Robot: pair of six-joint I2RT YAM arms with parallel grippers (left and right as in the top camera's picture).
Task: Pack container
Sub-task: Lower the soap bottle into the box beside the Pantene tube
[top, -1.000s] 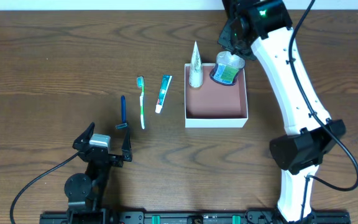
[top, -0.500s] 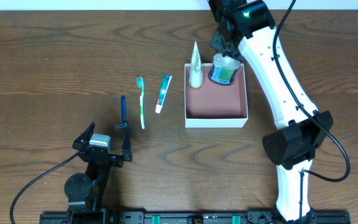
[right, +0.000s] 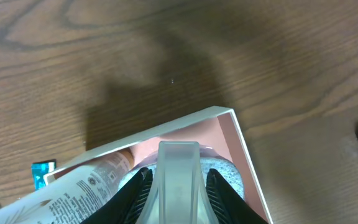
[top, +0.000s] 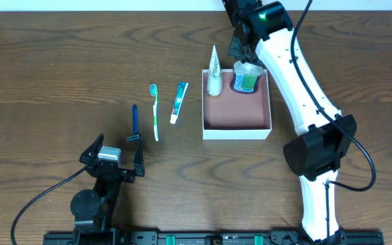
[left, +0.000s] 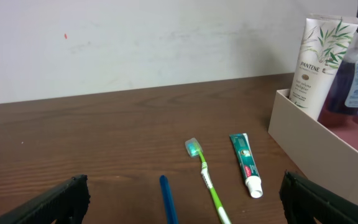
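While the counter (top: pixel 60 61) carries everything, the largest thing over it is the right arm (top: pixel 305 88), reaching from the near right edge toward the far edge. The container (top: pixel 237 132) sits right of middle, nearer the far edge, with most of its pink floor bare. The right gripper (right: pixel 178 193) hangs over the container's far wall, its jaws pinching the clear cap of a bottle (top: pixel 246 80) of blue liquid. The bottle is inside the container at that far wall, though whether its base rests on the floor I cannot tell. A white tube (top: pixel 214 71) stands just beside it in the far left corner.

The left gripper (top: pixel 114 156) idles toward the near left edge, jaws spread wide and holding nothing.

Left of the container, apart from it, lie a green toothbrush (top: pixel 155 112), a small toothpaste (top: pixel 179 102) and a blue razor (top: pixel 135 122), side by side on the counter.

The step in hand looks like setting the bottle down. Next, the jaws would need to part and rise straight up, clear of the tube. The three loose items are not yet packed, and the left arm is closer to them.
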